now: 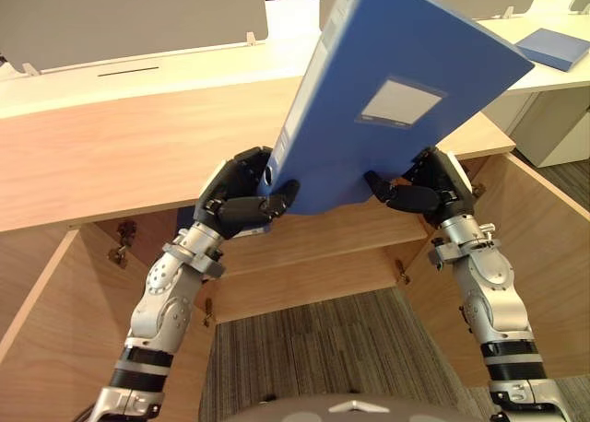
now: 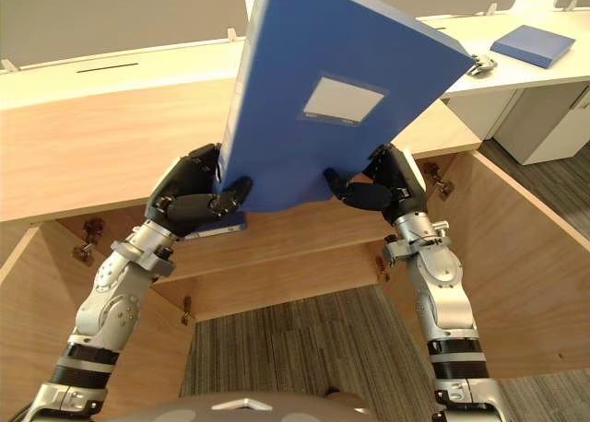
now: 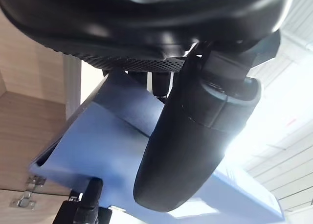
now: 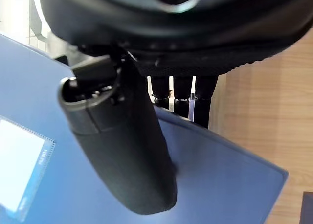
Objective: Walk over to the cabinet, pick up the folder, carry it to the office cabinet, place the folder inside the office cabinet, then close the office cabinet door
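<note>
This is an office, folks: pale desks (image 1: 184, 67) with grey divider screens (image 1: 129, 17) line the back, a blue file (image 1: 553, 47) lying on one. Up front stands a wooden cabinet (image 1: 120, 146), doors open, over striped grey carpet (image 1: 313, 339).

The folder (image 1: 396, 99) has its top corner cut off by the picture's edge. It hides the fingertips of the left hand (image 1: 232, 199) and the right hand (image 1: 438, 187). A small blue thing (image 2: 227, 225) peeks out under the left hand, too hidden to tell what it is.
</note>
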Controlling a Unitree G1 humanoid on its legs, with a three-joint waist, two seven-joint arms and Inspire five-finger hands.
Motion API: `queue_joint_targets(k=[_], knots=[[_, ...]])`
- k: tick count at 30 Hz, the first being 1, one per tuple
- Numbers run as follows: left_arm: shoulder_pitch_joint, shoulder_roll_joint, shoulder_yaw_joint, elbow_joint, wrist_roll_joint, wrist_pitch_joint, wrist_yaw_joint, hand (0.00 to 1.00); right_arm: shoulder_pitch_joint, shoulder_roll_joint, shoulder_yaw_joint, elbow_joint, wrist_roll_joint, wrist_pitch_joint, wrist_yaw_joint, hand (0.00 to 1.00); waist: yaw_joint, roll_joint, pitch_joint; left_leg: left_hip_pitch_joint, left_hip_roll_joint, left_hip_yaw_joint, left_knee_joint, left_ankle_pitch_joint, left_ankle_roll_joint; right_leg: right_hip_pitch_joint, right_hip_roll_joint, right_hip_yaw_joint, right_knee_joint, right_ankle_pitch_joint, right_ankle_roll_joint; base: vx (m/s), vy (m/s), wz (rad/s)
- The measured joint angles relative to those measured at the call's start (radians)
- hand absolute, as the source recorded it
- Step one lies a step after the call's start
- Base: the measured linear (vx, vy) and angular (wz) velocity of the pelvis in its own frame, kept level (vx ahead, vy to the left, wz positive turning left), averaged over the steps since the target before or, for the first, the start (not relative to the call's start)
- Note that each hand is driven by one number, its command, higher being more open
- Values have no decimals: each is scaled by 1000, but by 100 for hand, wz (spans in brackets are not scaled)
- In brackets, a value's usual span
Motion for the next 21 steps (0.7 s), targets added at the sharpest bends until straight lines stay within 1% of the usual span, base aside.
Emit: queue_joint_targets(k=[2, 3, 7, 12, 15, 18, 21], knots=[[0, -5, 15, 19, 1, 0, 4, 0, -9, 8, 14, 0, -3, 3, -5, 0, -5, 0, 0, 0, -1, 0, -4, 4, 2, -2, 0, 0, 0, 1, -1, -43, -7, 0], [1, -5, 14, 23, 9, 0, 4, 100, -15, 13, 13, 0, -7, 4, -9, 0, -5, 0, 0, 0, -2, 0, -11, 9, 3, -4, 0, 0, -2, 4, -1, -52, -4, 0], [1, -33, 16, 24, 22, -4, 26, 100, -32, 41, 8, 0, -7, 6, -25, 0, -6, -4, -2, -1, -7, 0, -22, 17, 5, -6, -3, 0, -10, 11, 0, -42, 2, 0], [2, -97, 63, 28, 66, -10, 104, 100, -32, 98, 16, -5, -9, 6, -16, 0, -12, -6, -4, -1, -12, -1, -22, 18, 8, -6, -7, -1, -11, 12, 1, -19, 0, 0], [4, -128, 83, 29, 100, -15, 131, 100, -32, 128, 14, -19, -9, 6, -17, 0, -12, -6, -4, -2, -13, -10, -22, 20, 10, -1, -8, -9, -13, 12, 1, -30, -14, 9], [21, -161, 106, 16, 130, -33, 161, 100, -32, 140, 14, -48, -10, 6, -17, 0, -11, -6, -4, -2, -13, -20, -22, 23, 10, 3, -9, -17, -15, 12, 2, -30, -18, 8], [63, -203, 163, -30, 162, -47, 198, 100, -31, 167, 7, -84, -11, 4, -36, 0, -12, -6, -4, -2, -13, -22, -23, 24, 10, 4, -9, -18, -16, 12, 2, -7, -5, 1]])
